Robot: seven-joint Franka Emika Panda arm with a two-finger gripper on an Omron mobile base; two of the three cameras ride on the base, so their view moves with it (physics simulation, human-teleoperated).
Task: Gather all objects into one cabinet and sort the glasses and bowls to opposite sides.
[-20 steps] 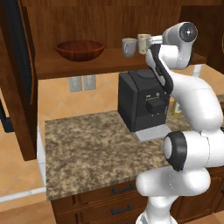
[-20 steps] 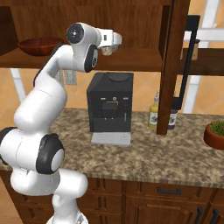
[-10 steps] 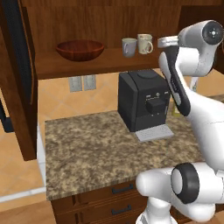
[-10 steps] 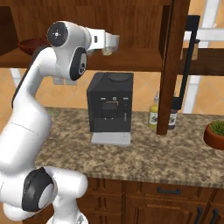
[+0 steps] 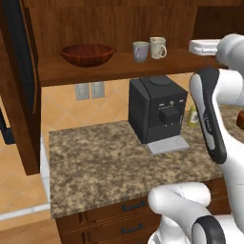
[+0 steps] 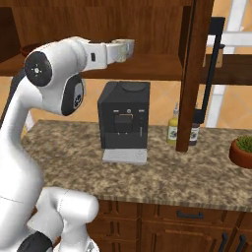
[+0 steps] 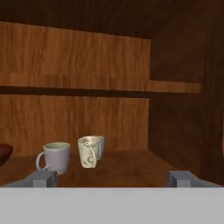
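My claw [image 7: 112, 178] hangs spread wide and empty in front of the cabinet shelf [image 5: 119, 66], touching nothing. On that shelf the grey mug [image 7: 56, 156] and the cream mug [image 7: 89, 152] stand close together, a third pale mug just behind the cream one. The reddish-brown bowl [image 5: 87, 54] sits well apart from them. Below, the coffee machine [image 5: 156, 112] rests on the bench [image 5: 105, 162].

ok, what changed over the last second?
The arm pulled back from the shelf toward the right of the left base view; the gripper stays open and empty, drawn away from the mugs. The grey mug, cream mug and bowl kept their places on the cabinet shelf, as did the coffee machine.
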